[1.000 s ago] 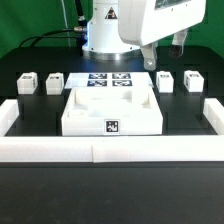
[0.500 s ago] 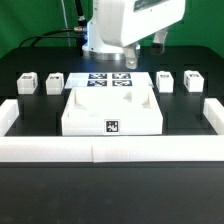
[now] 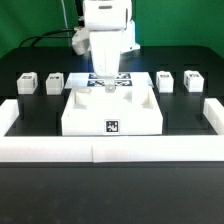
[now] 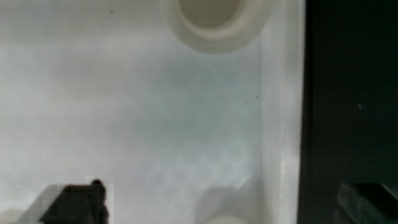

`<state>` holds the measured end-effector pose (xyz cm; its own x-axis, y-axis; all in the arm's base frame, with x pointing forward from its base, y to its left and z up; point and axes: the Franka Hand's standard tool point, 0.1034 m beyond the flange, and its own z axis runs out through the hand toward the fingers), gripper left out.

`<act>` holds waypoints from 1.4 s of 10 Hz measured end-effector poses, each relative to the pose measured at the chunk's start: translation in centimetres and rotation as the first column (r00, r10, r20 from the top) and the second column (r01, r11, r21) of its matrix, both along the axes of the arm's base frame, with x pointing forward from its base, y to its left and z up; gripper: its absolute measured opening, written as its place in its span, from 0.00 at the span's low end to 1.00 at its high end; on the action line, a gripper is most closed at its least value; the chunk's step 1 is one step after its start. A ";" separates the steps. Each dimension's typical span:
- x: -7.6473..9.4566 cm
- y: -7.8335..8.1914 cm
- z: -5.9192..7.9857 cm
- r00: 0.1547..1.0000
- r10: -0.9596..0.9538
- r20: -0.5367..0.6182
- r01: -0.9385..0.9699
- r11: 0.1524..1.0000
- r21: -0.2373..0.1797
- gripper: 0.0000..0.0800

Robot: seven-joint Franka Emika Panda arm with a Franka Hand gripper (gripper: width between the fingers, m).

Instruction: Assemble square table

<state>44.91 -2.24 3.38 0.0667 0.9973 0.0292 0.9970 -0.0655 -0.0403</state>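
Over the far edge of the slab point(image 3: 110, 108): gripper point(image 3: 107, 85), spread wide; risk: misaligned descent may strike rim, shoving slab.

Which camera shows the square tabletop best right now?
The exterior view: the whole tabletop shows, with the tag on its edge. The wrist view shows only a patch of its white surface and one round recess.

From the slab point(image 3: 90, 118), I have bare table point(image 3: 40, 105) to pass at three and nine o'clock. Legs point(image 3: 54, 80) crowd ten, more legs point(image 3: 165, 80) crowd two, the wall point(image 3: 110, 152) blocks six, and the arm point(image 3: 105, 35) overhangs twelve.
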 end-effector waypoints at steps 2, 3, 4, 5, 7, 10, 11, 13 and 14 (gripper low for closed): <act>-0.4 0.8 -1.4 1.000 -0.011 0.022 0.011 1.000 0.008 0.81; -0.3 0.9 -1.9 0.999 -0.007 0.035 0.007 1.000 0.011 0.81; -0.1 0.7 -2.2 0.999 0.017 0.051 -0.018 1.000 0.009 0.81; -0.2 0.7 -2.3 0.999 0.007 0.047 -0.007 1.000 0.009 0.81; -0.3 0.7 -2.3 0.999 0.006 0.046 -0.007 1.000 0.009 0.48; -0.3 0.7 -2.4 0.999 0.006 0.046 -0.006 1.000 0.009 0.09; -0.3 0.7 -2.4 0.999 0.006 0.045 -0.006 1.000 0.009 0.07; -0.3 0.7 -2.4 0.999 0.006 0.045 -0.006 1.000 0.009 0.07; -0.3 0.7 -2.4 0.999 0.006 0.045 -0.006 1.000 0.009 0.07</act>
<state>44.62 -1.56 1.03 0.0591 0.9974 0.0416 0.9982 -0.0593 0.0045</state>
